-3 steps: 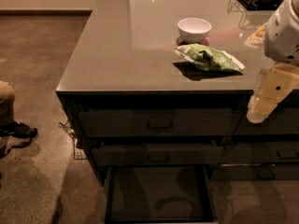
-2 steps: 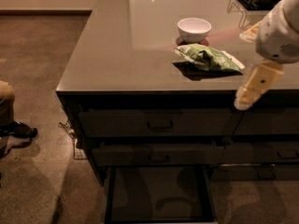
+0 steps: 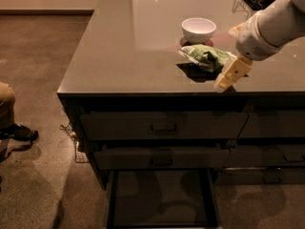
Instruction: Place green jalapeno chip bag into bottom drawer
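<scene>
Glossy countertop, pincer beside green bag

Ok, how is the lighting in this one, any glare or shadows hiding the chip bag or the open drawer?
Camera view: dim, warm light; pale glare on the counter behind the bowl; the green chip bag reads clearly, casting a dark shadow forward; the gripper hangs beside that shadow, near the counter's front edge; the open bottom drawer is murky inside.

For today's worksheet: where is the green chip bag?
In the camera view, the green jalapeno chip bag lies right of centre on the countertop, between the white bowl and the gripper.
</scene>
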`<state>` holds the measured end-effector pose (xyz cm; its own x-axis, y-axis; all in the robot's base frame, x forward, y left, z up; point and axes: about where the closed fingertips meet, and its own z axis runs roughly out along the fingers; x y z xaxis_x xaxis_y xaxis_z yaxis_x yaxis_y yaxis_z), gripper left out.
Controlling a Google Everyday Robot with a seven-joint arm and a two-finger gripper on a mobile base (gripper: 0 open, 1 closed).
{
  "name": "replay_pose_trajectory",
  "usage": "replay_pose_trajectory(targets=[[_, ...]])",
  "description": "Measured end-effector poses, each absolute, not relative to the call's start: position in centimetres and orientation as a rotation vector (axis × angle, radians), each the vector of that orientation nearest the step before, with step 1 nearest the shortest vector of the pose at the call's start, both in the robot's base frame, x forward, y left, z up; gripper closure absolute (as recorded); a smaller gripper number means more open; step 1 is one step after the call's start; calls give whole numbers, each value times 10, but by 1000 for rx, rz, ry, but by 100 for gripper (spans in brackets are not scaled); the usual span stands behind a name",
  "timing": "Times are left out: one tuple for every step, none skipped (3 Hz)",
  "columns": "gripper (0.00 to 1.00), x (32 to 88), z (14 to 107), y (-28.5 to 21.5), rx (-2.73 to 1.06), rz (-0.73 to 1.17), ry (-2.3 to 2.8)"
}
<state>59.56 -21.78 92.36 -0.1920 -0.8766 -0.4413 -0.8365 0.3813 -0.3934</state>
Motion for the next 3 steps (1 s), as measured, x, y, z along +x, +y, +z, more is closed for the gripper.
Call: replay_pose_trajectory(targets=[[0,642,916,-211,-1393,-66,1987],[19,673,903,-205,-1350,-50,1976],[42,692,886,-195,-1350,-14,1985]])
